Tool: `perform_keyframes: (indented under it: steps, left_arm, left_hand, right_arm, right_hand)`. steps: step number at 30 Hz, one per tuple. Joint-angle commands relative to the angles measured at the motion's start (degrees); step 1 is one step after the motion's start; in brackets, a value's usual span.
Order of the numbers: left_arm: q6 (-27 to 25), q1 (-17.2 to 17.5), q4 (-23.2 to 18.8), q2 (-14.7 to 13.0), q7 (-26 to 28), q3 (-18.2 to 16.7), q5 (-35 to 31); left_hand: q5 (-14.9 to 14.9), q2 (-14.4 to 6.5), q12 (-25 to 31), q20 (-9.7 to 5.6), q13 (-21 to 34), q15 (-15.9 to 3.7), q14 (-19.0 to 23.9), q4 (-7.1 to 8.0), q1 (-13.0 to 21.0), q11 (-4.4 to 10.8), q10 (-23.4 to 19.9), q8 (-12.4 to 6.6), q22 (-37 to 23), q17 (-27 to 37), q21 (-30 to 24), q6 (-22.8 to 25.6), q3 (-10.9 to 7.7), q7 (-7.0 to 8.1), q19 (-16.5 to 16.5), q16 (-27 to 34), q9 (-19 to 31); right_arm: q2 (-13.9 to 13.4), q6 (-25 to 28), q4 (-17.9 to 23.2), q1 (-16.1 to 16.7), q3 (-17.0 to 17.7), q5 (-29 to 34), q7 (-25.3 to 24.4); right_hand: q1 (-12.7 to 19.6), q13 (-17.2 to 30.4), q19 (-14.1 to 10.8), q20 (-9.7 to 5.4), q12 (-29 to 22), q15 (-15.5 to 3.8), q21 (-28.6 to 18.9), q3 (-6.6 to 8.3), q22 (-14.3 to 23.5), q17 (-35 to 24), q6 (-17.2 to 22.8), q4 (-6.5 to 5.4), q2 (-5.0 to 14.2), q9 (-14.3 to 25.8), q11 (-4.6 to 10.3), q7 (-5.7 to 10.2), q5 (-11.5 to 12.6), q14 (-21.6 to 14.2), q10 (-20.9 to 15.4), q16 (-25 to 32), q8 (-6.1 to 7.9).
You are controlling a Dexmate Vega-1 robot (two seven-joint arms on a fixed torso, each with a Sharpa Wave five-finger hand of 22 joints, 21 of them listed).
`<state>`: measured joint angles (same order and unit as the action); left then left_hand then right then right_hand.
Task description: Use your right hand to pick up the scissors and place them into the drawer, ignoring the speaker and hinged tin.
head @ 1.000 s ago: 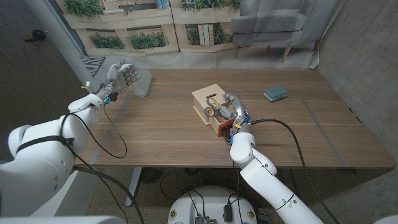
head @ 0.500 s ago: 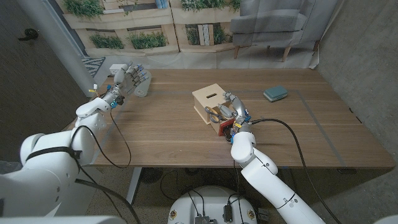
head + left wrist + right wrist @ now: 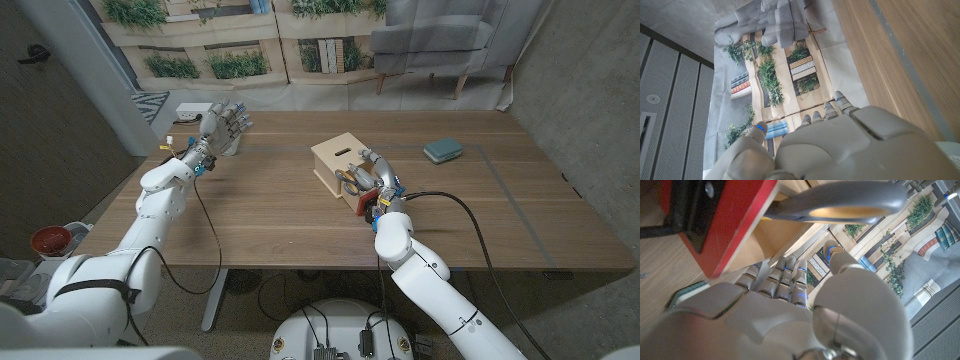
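At counter (image 3: 300, 220) middle: right hand (image 3: 375, 176) over the open red-front drawer (image 3: 360, 203) of a wooden box (image 3: 335, 152), fingers part open beside the scissors (image 3: 350, 180) | scissors above the drawer, gray handle near its red front | left hand (image 3: 222, 128) far left, raised, released, fingers spread | teal tin (image 3: 442, 150) far right.

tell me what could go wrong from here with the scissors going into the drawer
The scissors lie at the open drawer by the right hand; a handle loop may catch on the wooden box rather than drop in. The hand is close to the red drawer front, so pulling back could nudge the drawer.
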<state>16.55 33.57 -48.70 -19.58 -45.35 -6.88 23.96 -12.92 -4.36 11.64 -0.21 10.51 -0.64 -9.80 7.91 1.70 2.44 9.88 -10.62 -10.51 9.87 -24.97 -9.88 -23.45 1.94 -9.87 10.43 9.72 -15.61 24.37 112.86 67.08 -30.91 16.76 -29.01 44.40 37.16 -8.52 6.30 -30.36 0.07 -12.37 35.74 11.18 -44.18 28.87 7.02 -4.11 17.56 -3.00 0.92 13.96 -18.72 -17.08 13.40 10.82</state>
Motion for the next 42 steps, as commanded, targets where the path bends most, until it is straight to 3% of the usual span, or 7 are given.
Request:
perform_keyframes:
  steps: [1, 11, 29, 42]
  left_arm:
    - [-2.49, 6.34, -12.90, 1.51, 6.29, 4.40, 1.16]
    - [-3.51, 9.46, -18.83, 3.19, 10.97, 6.81, 0.20]
    - [-3.32, 11.71, -22.51, 5.08, 15.19, 9.20, -1.24]
    - [-4.13, 13.07, -25.25, 5.44, 17.03, 9.95, -1.87]
  left_hand:
    - [-0.06, -0.85, -0.12, 0.25, 0.12, 0.14, -3.95, 0.13, 0.28, 0.32, 2.78, 0.18, -0.25, 0.17, 0.12, -0.16, 0.10, 0.17, -2.62, 0.08, 0.26]
    - [-0.06, -0.86, -0.12, 0.30, 0.12, 0.17, -3.93, 0.08, 0.33, 0.30, 2.77, 0.17, -0.26, 0.17, 0.25, -0.15, 0.14, 0.21, -2.63, 0.08, 0.26]
    - [-0.07, -0.90, -0.10, 0.36, 0.12, 0.14, -3.94, 0.02, 0.39, 0.30, 2.75, 0.16, -0.29, 0.17, 0.52, -0.14, 0.25, 0.21, -2.58, 0.08, 0.26]
    - [-0.06, -0.88, -0.11, 0.41, 0.12, 0.14, -3.92, -0.02, 0.43, 0.36, 2.76, 0.16, -0.30, 0.17, 0.68, -0.14, 0.33, 0.29, -2.54, 0.09, 0.26]
  right_arm:
    - [0.47, -3.97, -0.79, 0.66, 0.26, 1.63, -2.66]
    - [0.21, -5.04, -0.18, 1.12, 0.26, 3.41, -2.68]
    - [0.01, -7.23, 0.53, 1.97, 0.83, 3.99, -1.28]
    - [-1.83, -8.33, 2.15, 1.72, 2.39, 1.86, 2.83]
  right_hand:
    - [-2.37, -0.62, -0.18, 1.08, 1.19, 0.67, 0.15, -0.08, 0.04, 0.86, -0.02, -0.79, -0.15, -0.30, -0.21, -0.22, -0.59, 0.46, 0.95, -0.69, 0.13]
    - [-4.23, -2.39, 0.92, 1.08, 3.96, 2.08, 0.40, 1.13, -0.11, 3.39, -2.12, 0.32, -0.41, -1.10, -1.05, -0.18, -1.15, 7.19, 5.40, -3.24, 0.02]
    - [-5.94, -4.68, 1.42, -0.10, 6.91, 3.25, 0.35, 1.75, -0.27, 5.94, -4.31, 1.00, -0.70, -1.80, -1.80, -0.13, -1.72, 11.66, 8.90, -3.44, -0.02]
    - [-7.86, -6.10, 1.07, -0.76, 8.33, 4.08, 0.11, 1.45, -0.34, 7.38, -4.85, 0.79, -1.11, -2.16, -2.35, -0.36, -2.27, 13.11, 9.74, -3.27, 0.22]
